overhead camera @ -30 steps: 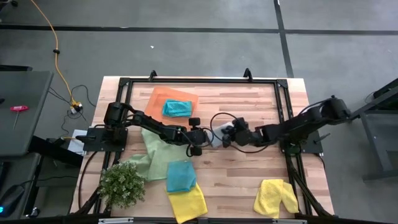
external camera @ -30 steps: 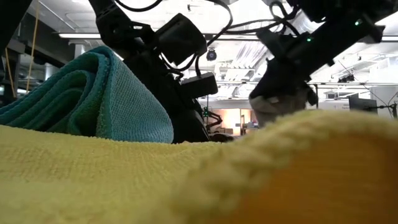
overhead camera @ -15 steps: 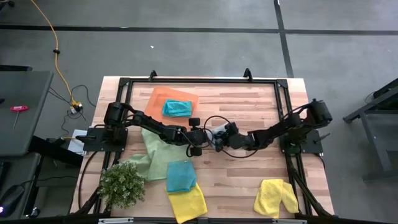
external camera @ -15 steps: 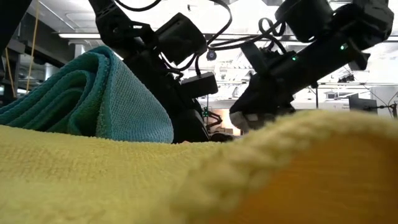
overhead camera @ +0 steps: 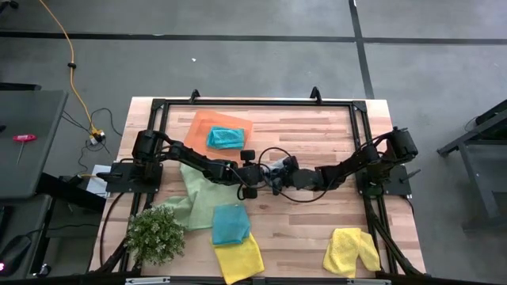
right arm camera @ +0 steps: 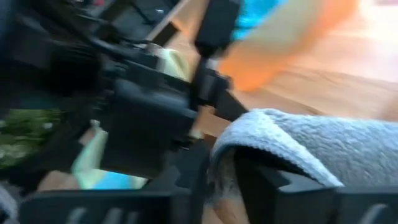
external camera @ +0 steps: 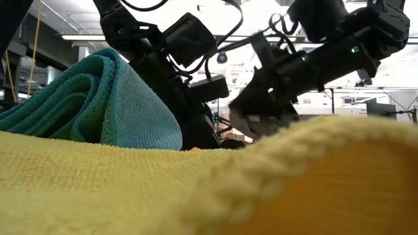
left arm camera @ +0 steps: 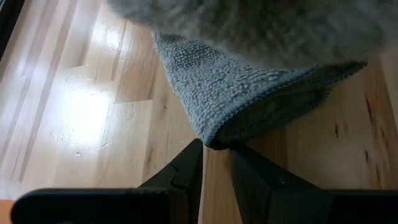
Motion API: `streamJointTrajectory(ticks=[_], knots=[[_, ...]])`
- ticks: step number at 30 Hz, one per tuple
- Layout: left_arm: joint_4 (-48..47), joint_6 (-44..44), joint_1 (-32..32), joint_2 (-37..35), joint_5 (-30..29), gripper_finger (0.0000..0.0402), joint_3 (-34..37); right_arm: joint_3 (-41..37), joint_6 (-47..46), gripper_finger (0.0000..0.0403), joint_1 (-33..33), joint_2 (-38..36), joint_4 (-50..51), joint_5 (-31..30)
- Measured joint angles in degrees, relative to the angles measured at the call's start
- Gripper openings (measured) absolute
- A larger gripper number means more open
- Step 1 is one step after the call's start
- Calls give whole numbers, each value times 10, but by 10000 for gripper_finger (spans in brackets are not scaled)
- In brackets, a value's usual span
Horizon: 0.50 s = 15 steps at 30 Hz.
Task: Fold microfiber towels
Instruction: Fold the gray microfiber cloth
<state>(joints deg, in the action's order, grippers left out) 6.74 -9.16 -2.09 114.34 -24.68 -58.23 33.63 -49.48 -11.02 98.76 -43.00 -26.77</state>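
A grey microfiber towel (overhead camera: 274,169) is bunched at the table's middle between my two grippers. My left gripper (overhead camera: 252,177) comes from the left and is part open at the towel's corner (left arm camera: 214,140). My right gripper (overhead camera: 281,176) comes from the right, close to the left one, with the towel's turned-over edge (right arm camera: 217,158) between its fingers. A teal towel (overhead camera: 224,138) lies on the orange tray (overhead camera: 202,120). A light green towel (overhead camera: 198,198), a teal one (overhead camera: 230,224) and two yellow ones (overhead camera: 239,257) (overhead camera: 351,251) lie on the near half. My left gripper has its two fingertips parted at a folded corner (left arm camera: 217,138) of the grey towel, more than one layer thick. The fingers slant down from the table's left. The towel spreads away from them low over the wood. My right gripper has the towel's rounded, folded-over edge (right arm camera: 225,149) between its two fingers, coming from the table's right at a slight downward slant. The cloth arches up and back over one finger (right arm camera: 273,183). That edge is held off the table.
A small bushy plant (overhead camera: 156,234) stands at the near left corner. The black frame rails (overhead camera: 253,101) run along the table's far and side edges. In the low view the teal towel (external camera: 98,98) and a yellow one (external camera: 196,189) fill the foreground. Bare wood lies at the near middle.
My right gripper has gone toward the table's left and down, tipping its fingers nearer to level, up to my left gripper. It has carried the grey towel's edge over with it, so the towel is now doubled over and bunched between the two grippers.
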Motion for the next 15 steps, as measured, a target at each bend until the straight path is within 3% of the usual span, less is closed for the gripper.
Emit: streamJointTrajectory(ticks=[7,15], knots=[[2,0,0,-1,-4,69,0,0,89,174,5,-21,10,9],[-7,0,0,-1,-6,69,0,0,95,188,5,-82,120,13]])
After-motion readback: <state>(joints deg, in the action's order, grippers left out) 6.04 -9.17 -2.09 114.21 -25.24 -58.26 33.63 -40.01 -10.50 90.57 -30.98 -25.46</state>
